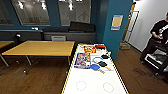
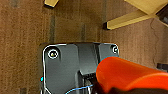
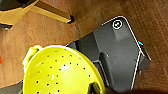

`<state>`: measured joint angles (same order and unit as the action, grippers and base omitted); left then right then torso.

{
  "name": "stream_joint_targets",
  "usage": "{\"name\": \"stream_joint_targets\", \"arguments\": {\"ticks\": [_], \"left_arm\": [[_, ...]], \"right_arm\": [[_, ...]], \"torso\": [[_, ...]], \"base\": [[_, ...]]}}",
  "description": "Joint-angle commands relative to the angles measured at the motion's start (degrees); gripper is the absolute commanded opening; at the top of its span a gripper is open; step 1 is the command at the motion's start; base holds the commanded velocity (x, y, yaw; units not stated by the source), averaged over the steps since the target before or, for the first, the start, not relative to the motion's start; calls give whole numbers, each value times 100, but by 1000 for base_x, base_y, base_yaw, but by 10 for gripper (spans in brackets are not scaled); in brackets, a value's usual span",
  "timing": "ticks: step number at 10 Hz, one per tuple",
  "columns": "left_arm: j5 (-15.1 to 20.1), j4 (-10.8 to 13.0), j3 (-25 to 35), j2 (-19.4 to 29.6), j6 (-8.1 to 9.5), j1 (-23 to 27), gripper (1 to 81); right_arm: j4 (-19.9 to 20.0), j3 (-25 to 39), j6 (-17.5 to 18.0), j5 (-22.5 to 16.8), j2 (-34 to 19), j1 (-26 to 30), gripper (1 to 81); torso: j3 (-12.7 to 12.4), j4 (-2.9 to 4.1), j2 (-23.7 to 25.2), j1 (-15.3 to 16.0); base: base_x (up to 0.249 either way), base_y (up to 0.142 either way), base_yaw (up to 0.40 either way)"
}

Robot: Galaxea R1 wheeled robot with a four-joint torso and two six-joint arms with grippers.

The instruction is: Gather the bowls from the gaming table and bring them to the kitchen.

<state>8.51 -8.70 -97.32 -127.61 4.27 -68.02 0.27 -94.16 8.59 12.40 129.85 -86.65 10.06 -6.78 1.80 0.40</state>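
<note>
The long narrow gaming table with its smooth white top and pale yellow raised rim (image 1: 75, 62) is stretching away from the camera in the head view, its long axis running from the near edge toward the teal pillar (image 1: 113, 27) at its far end. Flat things are lying on the far half of it: a colourful printed box (image 1: 82, 60), a red-and-yellow packet (image 1: 89, 49), a red-and-black case (image 1: 100, 46), a flat round blue paddle (image 1: 95, 67) and two black ones (image 1: 102, 64) beside it — their handles are pointing toward the table's right rim. A wide wooden-topped table (image 1: 40, 48) is standing just to the left, over a dark wood floor (image 1: 37, 80), and a person in a black shirt (image 1: 158, 35) is standing at the right edge of the view. In the left wrist view a small round orange-red plastic bowl (image 2: 127, 75) is showing large and close in front of the arm's dark plate, above the floor; whether the left gripper's jaws are clamping it I cannot tell. In the right wrist view a yellow-green plastic bowl pierced with small holes (image 3: 60, 73) is tilting its open side toward the camera, a stubby handle at its rim — the state of the right gripper's jaws I cannot tell either.
</note>
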Motion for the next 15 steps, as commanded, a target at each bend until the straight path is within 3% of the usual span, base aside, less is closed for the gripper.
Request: {"name": "stream_joint_targets", "arguments": {"ticks": [1, 5, 8, 10, 11, 12, 15], "left_arm": [[-84, 299, -338, -185, -58, -119, 10], [-16, 228, -692, -546, 30, -453, 10], [-42, 299, -1209, -880, -31, -813, 10], [-139, 545, -1756, -1294, -58, -1077, 10], [-504, 684, -2139, -1573, -58, -1234, 10], [-675, 730, -2388, -1760, -58, -1315, 10], [-737, 721, -3021, -2261, -49, -1560, 10]], "right_arm": [[-115, -30, -24, -360, -151, 222, 10], [-185, -75, -24, -387, -106, 231, 10], [-185, -128, -24, -466, -45, 249, 10], [-176, -532, -24, -651, 228, 249, 10], [-150, -837, -7, -791, 420, 249, 10], [-150, -1121, -16, -915, 588, 240, 10], [-150, -1736, -7, -967, 1028, 213, 10]], "torso": [[0, 0, 0, 0], [-4, 0, 2, 0], [-6, 0, 2, 0], [-6, 0, 2, 0], [-6, 0, 5, 0], [-6, 0, 5, 0], [-9, 0, 5, -2]], "base": [[0, 0, 0], [0, 0, 0], [0, 0, 0], [0, 0, 0], [0, 0, 0], [0, 0, 0], [0, 0, 0]]}}
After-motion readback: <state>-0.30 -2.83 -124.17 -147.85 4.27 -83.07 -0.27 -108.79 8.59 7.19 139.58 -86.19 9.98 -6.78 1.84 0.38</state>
